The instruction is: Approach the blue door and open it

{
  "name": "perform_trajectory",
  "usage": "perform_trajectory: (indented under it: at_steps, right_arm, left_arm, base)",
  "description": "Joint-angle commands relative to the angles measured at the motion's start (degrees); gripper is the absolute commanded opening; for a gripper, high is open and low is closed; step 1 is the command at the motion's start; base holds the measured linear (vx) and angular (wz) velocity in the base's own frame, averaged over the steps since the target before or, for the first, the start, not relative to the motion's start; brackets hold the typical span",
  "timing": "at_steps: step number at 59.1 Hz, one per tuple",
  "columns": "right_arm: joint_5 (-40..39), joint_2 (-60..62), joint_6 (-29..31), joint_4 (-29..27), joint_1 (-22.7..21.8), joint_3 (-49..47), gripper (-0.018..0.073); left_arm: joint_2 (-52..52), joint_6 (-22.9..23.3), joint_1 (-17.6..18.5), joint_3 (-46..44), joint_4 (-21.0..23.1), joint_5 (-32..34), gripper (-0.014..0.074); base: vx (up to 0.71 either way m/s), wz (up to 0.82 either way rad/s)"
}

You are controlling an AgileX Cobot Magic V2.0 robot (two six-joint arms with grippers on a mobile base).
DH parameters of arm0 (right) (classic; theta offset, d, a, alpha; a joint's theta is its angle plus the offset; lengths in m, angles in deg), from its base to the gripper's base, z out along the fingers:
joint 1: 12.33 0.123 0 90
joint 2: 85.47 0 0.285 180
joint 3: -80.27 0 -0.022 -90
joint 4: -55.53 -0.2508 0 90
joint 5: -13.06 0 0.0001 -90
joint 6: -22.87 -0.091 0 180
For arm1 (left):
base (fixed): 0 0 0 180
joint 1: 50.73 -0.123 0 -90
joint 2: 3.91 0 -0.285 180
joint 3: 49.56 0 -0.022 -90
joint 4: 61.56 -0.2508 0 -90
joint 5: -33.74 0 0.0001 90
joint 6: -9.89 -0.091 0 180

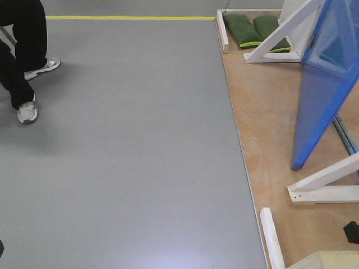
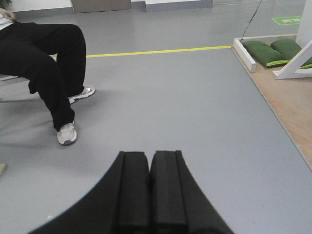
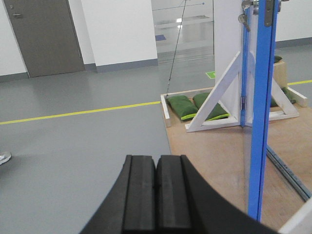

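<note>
The blue door (image 1: 322, 84) stands on a wooden platform at the right of the front view, its glossy panel angled away from me. In the right wrist view the blue door (image 3: 258, 122) shows edge-on, with a metal latch plate (image 3: 268, 12) and a round lock knob (image 3: 242, 18) near the top; the lever handle is mostly cut off by the frame. My right gripper (image 3: 156, 158) is shut on nothing, well short of the door and to its left. My left gripper (image 2: 150, 156) is also shut and empty, over bare grey floor. The door is outside the left wrist view.
A seated person (image 1: 22, 56) in black trousers is at the far left. The wooden platform (image 1: 263, 123) has a raised edge. White diagonal braces (image 1: 280, 36) and green sandbags (image 1: 255, 31) sit at its back. Another white brace (image 1: 325, 188) lies near the door's foot. A yellow floor line (image 1: 129, 18) runs behind.
</note>
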Motion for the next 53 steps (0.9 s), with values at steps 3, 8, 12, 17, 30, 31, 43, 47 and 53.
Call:
perform_trajectory:
  at_steps: [3,8,12,17,30,31,43,47,53]
  right_arm:
    - [-4.8,1.2,0.3,0.1,-0.4,1.1,0.0006]
    - [-4.8,1.2,0.3,0.1,-0.4,1.1,0.0006]
    - [-4.8,1.2,0.3,0.1,-0.4,1.1,0.0006]
    - [-4.8,1.2,0.3,0.1,-0.4,1.1,0.0006]
    - [-4.8,1.2,0.3,0.1,-0.2,1.1,0.0006]
    - [-4.8,1.2,0.3,0.1,-0.2,1.1,0.0006]
    - [-4.8,1.2,0.3,0.1,-0.3,1.1,0.0006]
    - [-4.8,1.2,0.3,0.1,-0.3,1.1,0.0006]
    - [-4.8,1.2,0.3,0.1,-0.3,1.1,0.0006]
  left_arm:
    - [0.9,0.2,-0.1,0.2,0.0,4.5,0.0070]
    - [0.9,0.2,-0.1,0.2,0.0,4.5,0.0070]
    - [0.9,0.2,-0.1,0.2,0.0,4.4,0.0070]
    - [0.9,0.2,-0.1,0.2,0.0,4.4,0.0070]
    - [0.7,0.2,-0.1,0.2,0.0,4.5,0.0070]
    - [0.7,0.2,-0.1,0.2,0.0,4.5,0.0070]
    - [0.7,0.2,-0.1,0.2,0.0,4.5,0.0070]
    - [0.8,0.2,-0.1,0.2,0.0,4.5,0.0070]
    - [0.8,0.2,-0.1,0.2,0.0,4.5,0.0070]
  base:
    - [0.43,-0.05]
    - [0.42,-0.04]
    - [0.41,-0.03]
    - [0.40,-0.03]
    - [0.38,0.00]
    - [0.37,0.02]
    - [0.35,0.04]
    - [0.33,0.03]
    - [0.32,0.02]
